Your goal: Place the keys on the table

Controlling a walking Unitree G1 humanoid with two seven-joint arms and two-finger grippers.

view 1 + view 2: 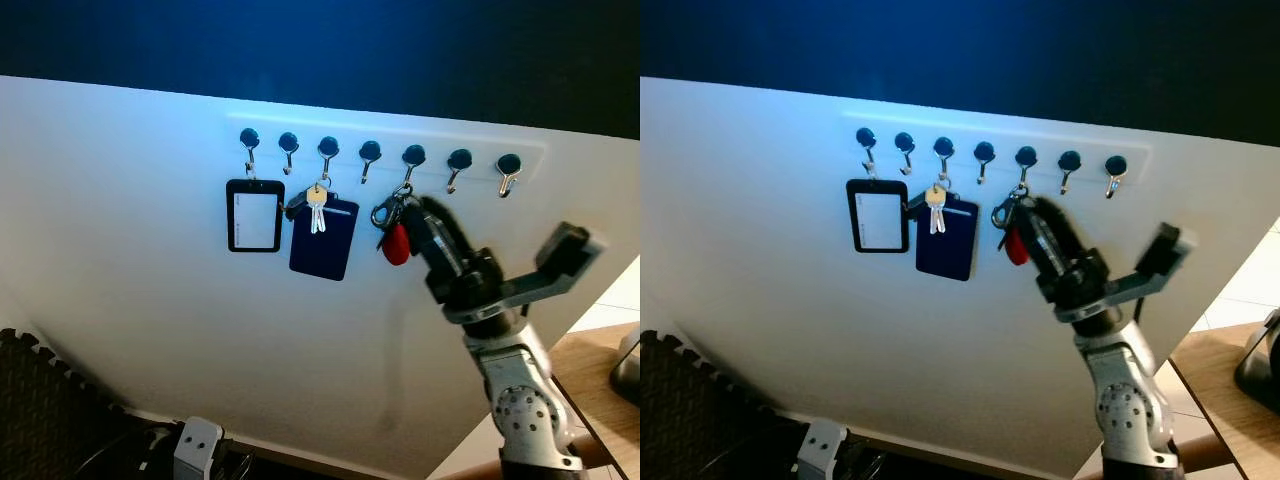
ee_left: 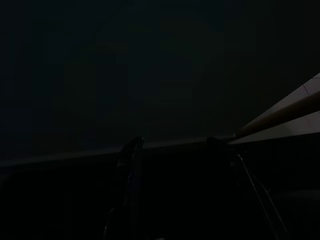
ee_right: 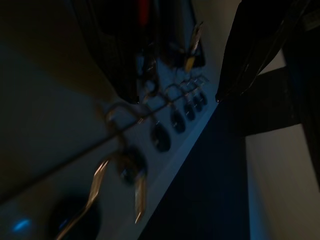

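Keys on the rack, worktop (image 1: 585,375) waiting below my right end effector (image 1: 487,238).

My end effector is spread wide and holds nothing, one finger touching the red-tagged keys (image 1: 394,232) that hang by a silver clasp from a wall hook (image 1: 412,158); grasp, lift-off and set-down all remain, I judge.

No text can be read anywhere (badge holders look blank).
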